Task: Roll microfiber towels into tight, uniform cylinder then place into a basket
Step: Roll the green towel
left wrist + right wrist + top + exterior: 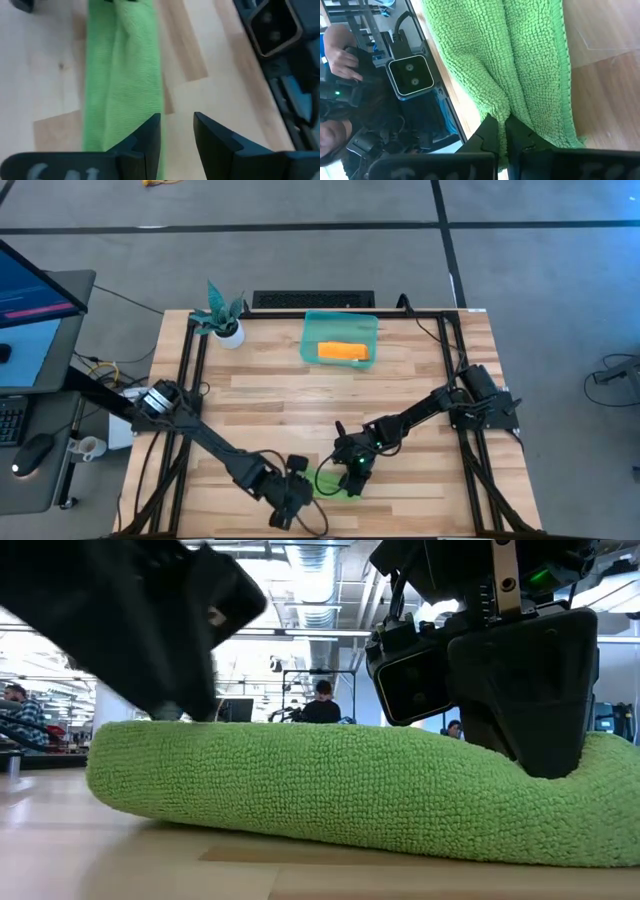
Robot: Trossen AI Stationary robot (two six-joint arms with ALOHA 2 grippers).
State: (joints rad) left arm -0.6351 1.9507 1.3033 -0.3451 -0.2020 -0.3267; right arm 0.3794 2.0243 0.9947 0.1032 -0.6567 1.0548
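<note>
The green towel [335, 483] lies at the near edge of the table [420, 380], bunched into a long loose roll, not yet tight or even. My right gripper [503, 131] is pinched shut on a fold at one end of it. My left gripper [177, 132] sits at the roll's other end with its fingers partly apart, one just beside the cloth, holding nothing. Far across the table, the orange towel [343, 352] already rests in the basket [312, 330]. So I judge half is done: the green one needs tightening, then carrying over.
</note>
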